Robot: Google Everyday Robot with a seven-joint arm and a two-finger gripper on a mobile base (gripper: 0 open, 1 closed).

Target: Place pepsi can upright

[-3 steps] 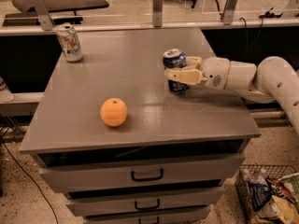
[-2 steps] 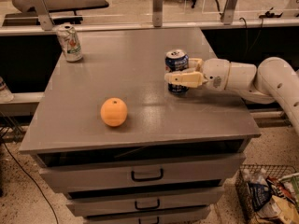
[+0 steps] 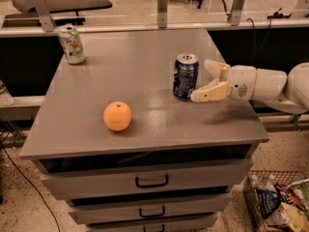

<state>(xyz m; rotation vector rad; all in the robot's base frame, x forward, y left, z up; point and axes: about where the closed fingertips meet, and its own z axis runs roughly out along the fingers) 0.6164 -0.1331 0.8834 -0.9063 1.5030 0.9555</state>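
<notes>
Pepsi can [image 3: 186, 76] stands up straight on the grey table [image 3: 120, 66], just in front of the tips of the gripper [image 3: 202, 81], whose two fingers are spread wide and hold nothing. The fingers are likely apart so the can can stand by itself, so the job looks about done. An orange fruit [image 3: 117, 116] sits well past the can from the gripper, and a white-and-green can [image 3: 71, 44] stands farther off still.
</notes>
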